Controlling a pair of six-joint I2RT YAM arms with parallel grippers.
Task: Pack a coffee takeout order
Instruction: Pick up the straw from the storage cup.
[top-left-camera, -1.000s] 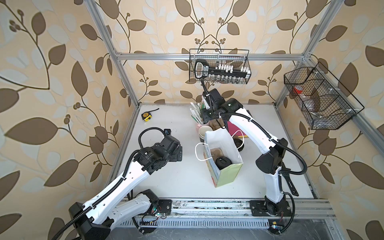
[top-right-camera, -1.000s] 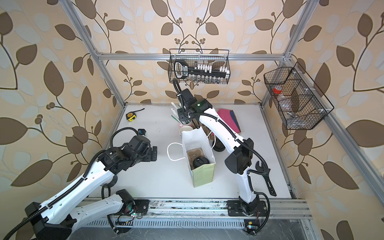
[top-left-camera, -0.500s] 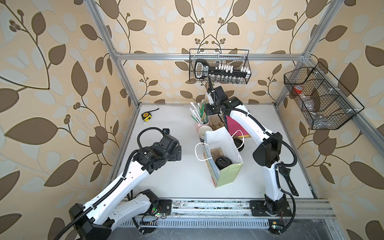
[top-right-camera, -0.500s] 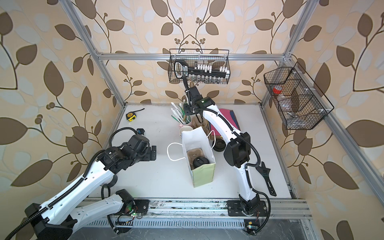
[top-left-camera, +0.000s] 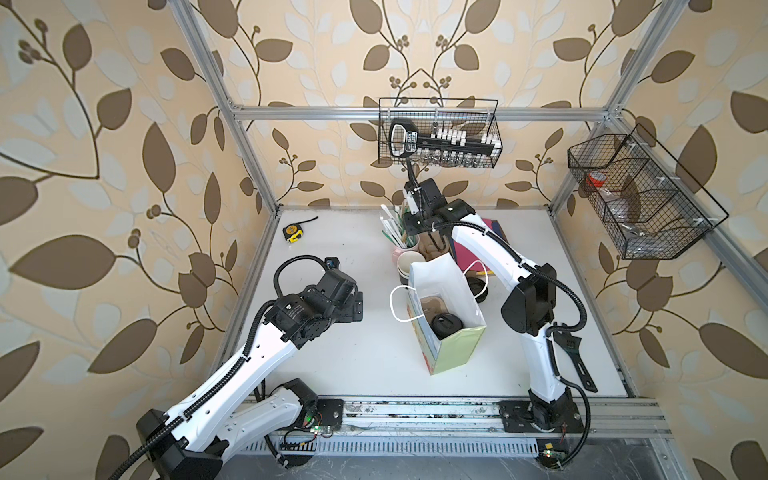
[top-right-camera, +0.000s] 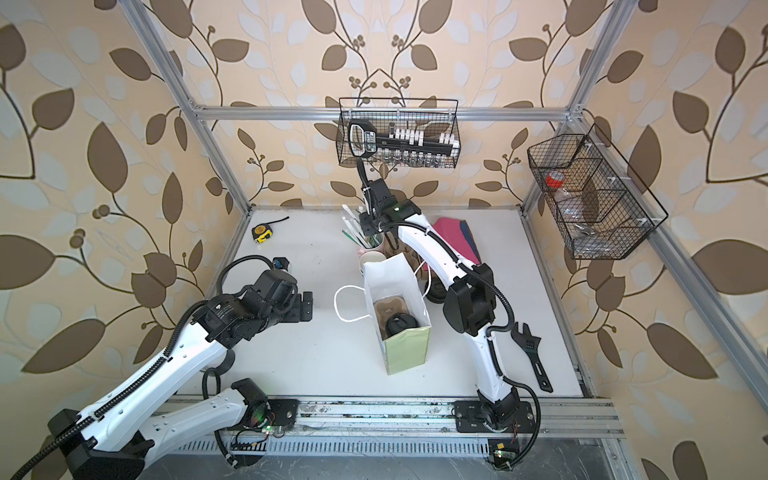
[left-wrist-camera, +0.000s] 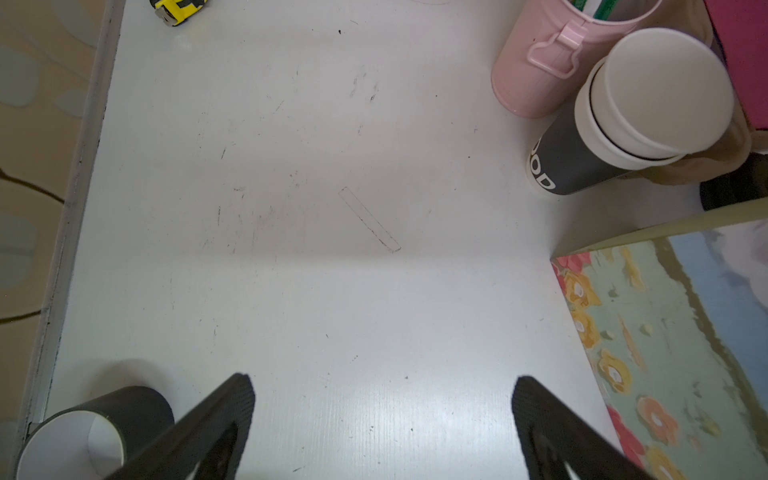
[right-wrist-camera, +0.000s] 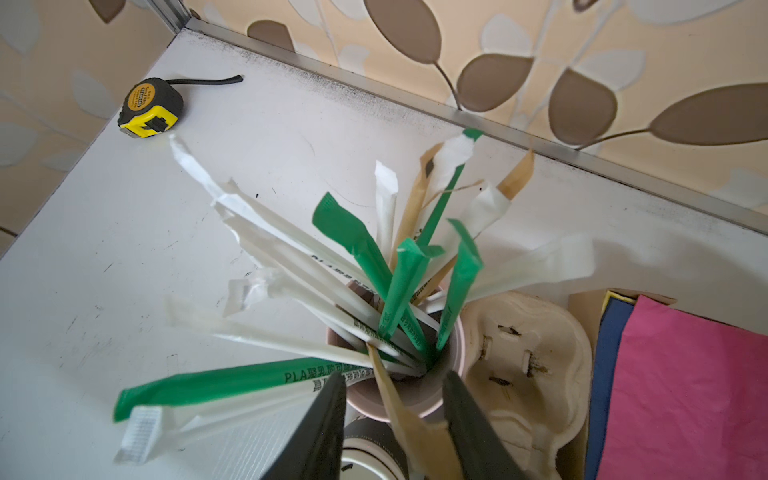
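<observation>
Brown straw stands inside half-open right tool; green straws crowd it; left tool spread.

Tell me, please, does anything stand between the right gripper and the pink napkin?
Yes: a brown straw stands between the right gripper's jaws, and the spare carriers sit between the straw cup below it and the napkin.

The brown moulded-pulp carrier sits level at the bottom of the open paper bag, which stands upright mid-table. One of its wells is empty. The other holds the dark cup, of which only the black domed lid shows. The bright pink napkin lies flat near the table's back edge, behind the bag.
</observation>
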